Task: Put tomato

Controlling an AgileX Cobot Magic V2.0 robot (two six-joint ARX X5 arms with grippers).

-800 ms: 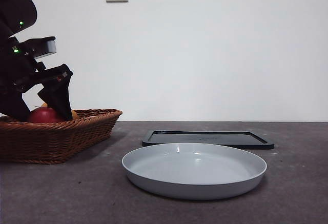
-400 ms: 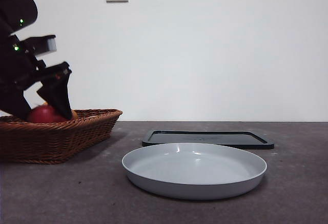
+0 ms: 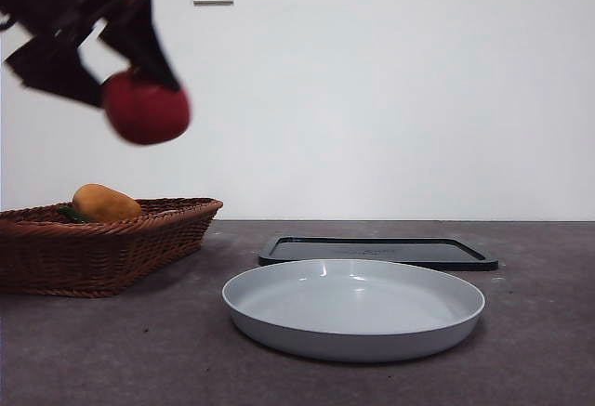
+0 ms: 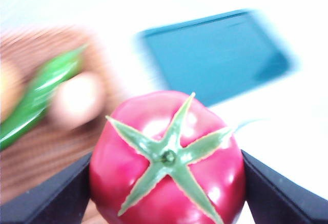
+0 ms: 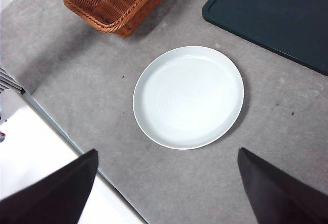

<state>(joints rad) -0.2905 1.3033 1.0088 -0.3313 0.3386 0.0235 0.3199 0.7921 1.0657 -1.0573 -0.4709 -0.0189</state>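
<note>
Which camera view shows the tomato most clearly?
The left wrist view: the tomato fills the frame between the left gripper's jaws, stem star visible. The front view shows it blurred. The right wrist view lacks it.

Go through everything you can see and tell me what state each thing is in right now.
Tomato: gripped, in the air.
Left hand: shut on the tomato.
Right hand: open, facing the plate.
Plate: empty.
Basket: holds an orange fruit.
Dark tray: empty, flat.
</note>
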